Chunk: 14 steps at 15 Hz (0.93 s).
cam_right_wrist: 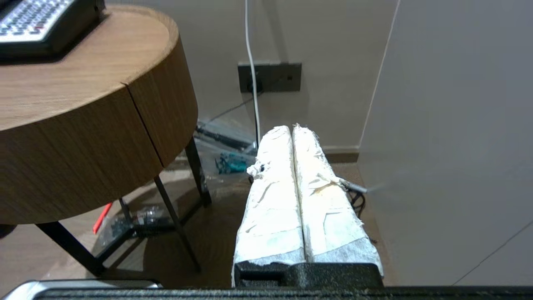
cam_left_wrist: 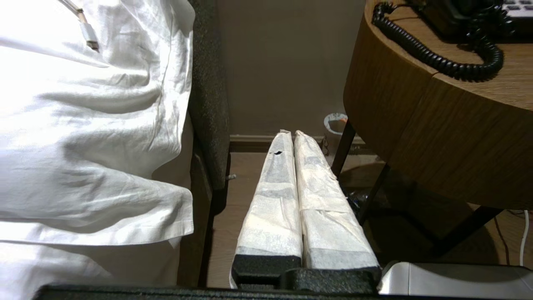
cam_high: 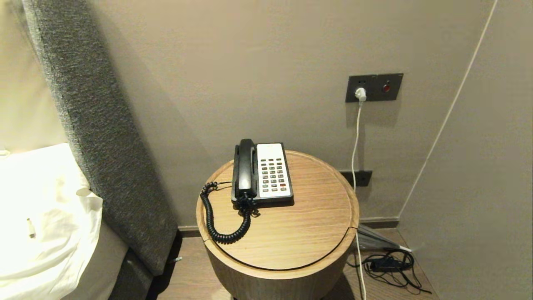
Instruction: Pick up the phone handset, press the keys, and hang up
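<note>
The black phone handset lies in its cradle on the left side of the black-and-white phone base, whose keys face up. Its coiled cord loops over the round wooden table. Neither arm shows in the head view. My left gripper hangs shut and empty below the table's left side, between bed and table; the coiled cord and part of the phone base show above it. My right gripper hangs shut and empty below the table's right side, with the phone base at the edge of that view.
A bed with a white pillow and grey padded headboard stands to the left. A white cable runs from a wall socket to the floor, where black cables lie. A wall closes the right side. Black table legs stand below.
</note>
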### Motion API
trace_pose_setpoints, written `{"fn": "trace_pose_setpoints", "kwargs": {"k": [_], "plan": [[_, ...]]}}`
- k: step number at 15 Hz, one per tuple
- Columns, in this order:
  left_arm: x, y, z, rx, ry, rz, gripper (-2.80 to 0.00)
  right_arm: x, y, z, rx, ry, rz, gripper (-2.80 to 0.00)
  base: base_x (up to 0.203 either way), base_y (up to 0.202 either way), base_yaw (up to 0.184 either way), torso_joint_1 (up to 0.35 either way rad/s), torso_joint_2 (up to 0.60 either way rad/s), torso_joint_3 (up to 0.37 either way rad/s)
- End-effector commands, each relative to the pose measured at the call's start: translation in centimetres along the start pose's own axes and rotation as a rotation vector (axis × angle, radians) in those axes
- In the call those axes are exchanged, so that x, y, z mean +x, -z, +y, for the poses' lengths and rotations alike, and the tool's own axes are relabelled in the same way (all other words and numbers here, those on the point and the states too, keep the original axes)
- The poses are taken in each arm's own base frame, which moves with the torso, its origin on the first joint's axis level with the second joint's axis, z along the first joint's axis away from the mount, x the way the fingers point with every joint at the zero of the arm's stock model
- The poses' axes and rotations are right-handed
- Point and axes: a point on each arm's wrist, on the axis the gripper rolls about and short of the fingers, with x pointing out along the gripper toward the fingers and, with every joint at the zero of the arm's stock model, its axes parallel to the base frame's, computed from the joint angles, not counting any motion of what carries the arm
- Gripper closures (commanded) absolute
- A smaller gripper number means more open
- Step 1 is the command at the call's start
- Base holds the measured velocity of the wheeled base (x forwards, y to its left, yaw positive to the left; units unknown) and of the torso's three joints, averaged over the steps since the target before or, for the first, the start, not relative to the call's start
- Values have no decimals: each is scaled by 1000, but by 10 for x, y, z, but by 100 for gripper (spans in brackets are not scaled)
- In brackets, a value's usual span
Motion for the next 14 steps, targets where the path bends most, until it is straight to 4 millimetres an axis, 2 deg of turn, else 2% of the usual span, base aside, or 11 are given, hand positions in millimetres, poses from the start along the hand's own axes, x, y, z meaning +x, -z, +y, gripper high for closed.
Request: {"fn": "trace_pose_setpoints", "kwargs": {"k": [1, 4, 14], "plan": [[0, 0, 0, -2, 0, 3, 0, 0, 0, 0, -1, 0, 1, 0, 0, 0, 0, 3, 2, 200], [0, 0, 0, 1, 1, 3, 0, 0, 0, 0, -1, 0, 1, 0, 0, 0, 0, 4, 3, 177], [0, 0, 0, 4, 1, 2, 0, 0, 0, 0, 8, 0, 1, 0, 0, 0, 0, 0, 0, 13]]}}
